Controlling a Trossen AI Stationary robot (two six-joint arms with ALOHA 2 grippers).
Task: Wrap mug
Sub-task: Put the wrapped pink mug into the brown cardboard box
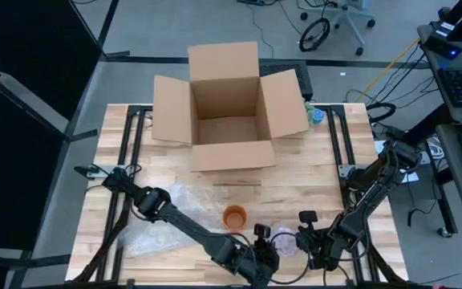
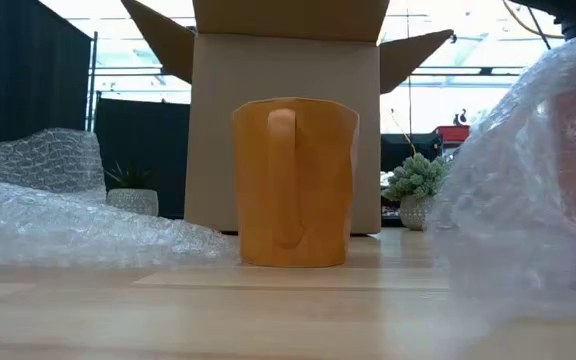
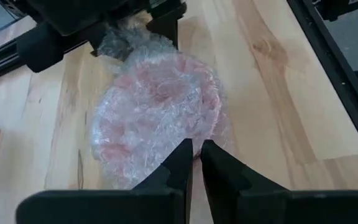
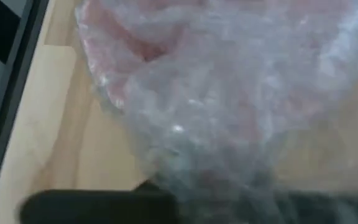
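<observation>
A loose sheet of bubble wrap lies crumpled on the wooden surface, partly under the left arm. The left gripper sits low at the near edge, its fingers drawn narrow, almost together, with their tips touching the edge of the wrapped bundle straight ahead of it; whether they pinch a fold of the film I cannot tell. That bundle is a pinkish mug-shaped thing swathed in bubble wrap (the contents show only as a rosy blur through the plastic).

Just beyond the left gripper, toward the open cardboard box, stands an orange mug, upright and bare, apart from both grippers; from table height its handle faces the camera, with the box right behind it.

The bundle lies between the two grippers. The right gripper is pressed up against the far side of it, and its own camera sees little but wrap filling the view, so I cannot tell how its fingers stand.

A small potted plant stands past the box's right flap.
</observation>
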